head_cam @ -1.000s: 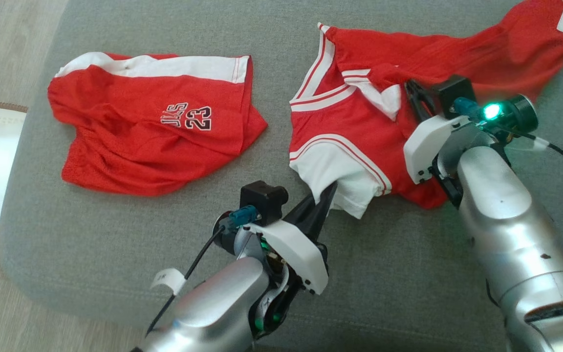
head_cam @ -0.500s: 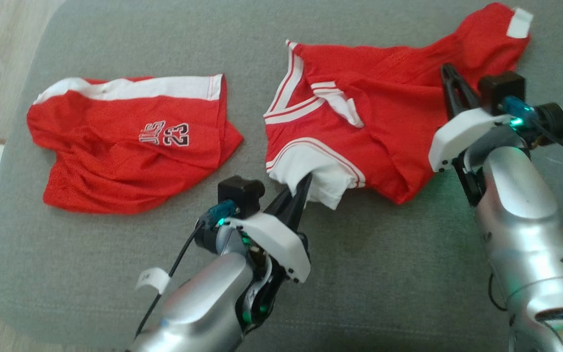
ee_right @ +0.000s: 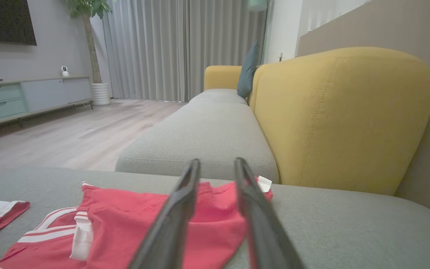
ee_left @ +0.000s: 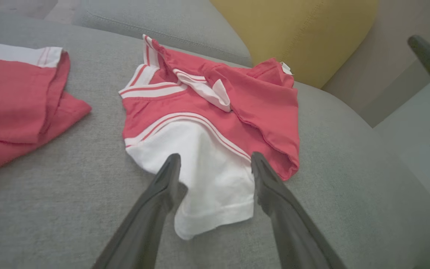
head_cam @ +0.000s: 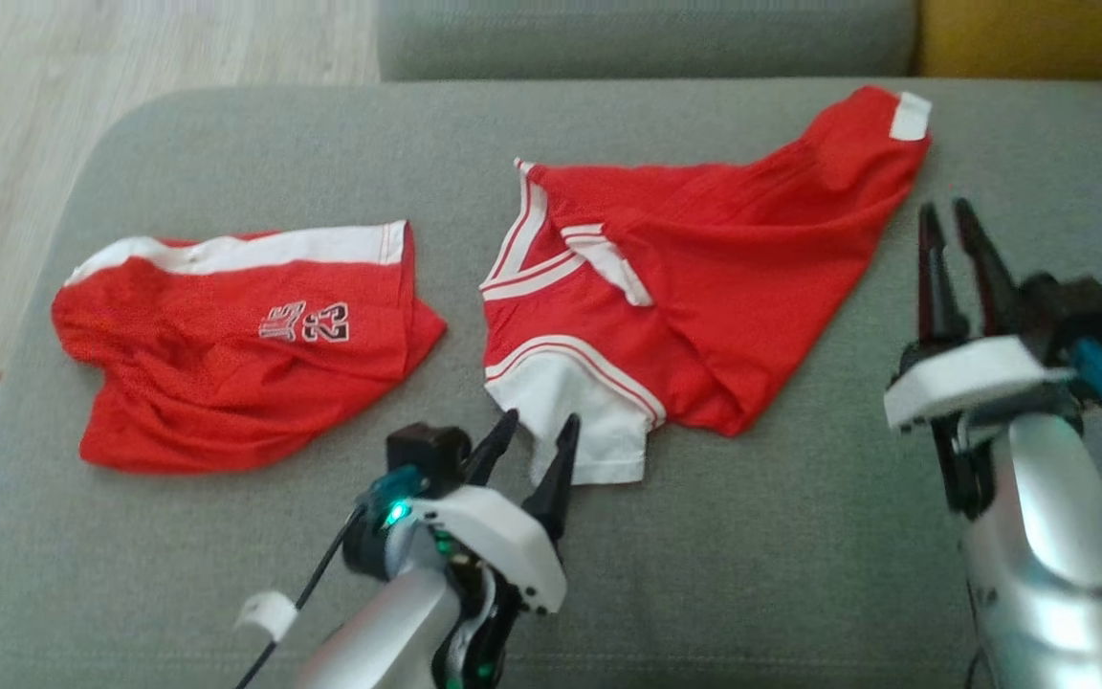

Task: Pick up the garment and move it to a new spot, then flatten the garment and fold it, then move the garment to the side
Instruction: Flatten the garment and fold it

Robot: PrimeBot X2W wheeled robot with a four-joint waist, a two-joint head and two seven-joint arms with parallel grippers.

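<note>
Left fingers [head_cam: 559, 469] spread, empty, right fingers [head_cam: 934, 287] parted, empty, red garment [head_cam: 704, 277] on grey sofa cushion [head_cam: 800, 536], yellow backrest [ee_right: 342, 112], wood floor [ee_right: 69, 138]

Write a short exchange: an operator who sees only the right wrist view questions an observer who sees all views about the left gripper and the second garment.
Operator: Where is my left gripper?
Observer: The left gripper is open, straddling the white sleeve of the jersey and gripping nothing.
Operator: What is the red cloth at my lower left?
Observer: Those are red shorts printed with 23, lying apart from the jersey.
</note>
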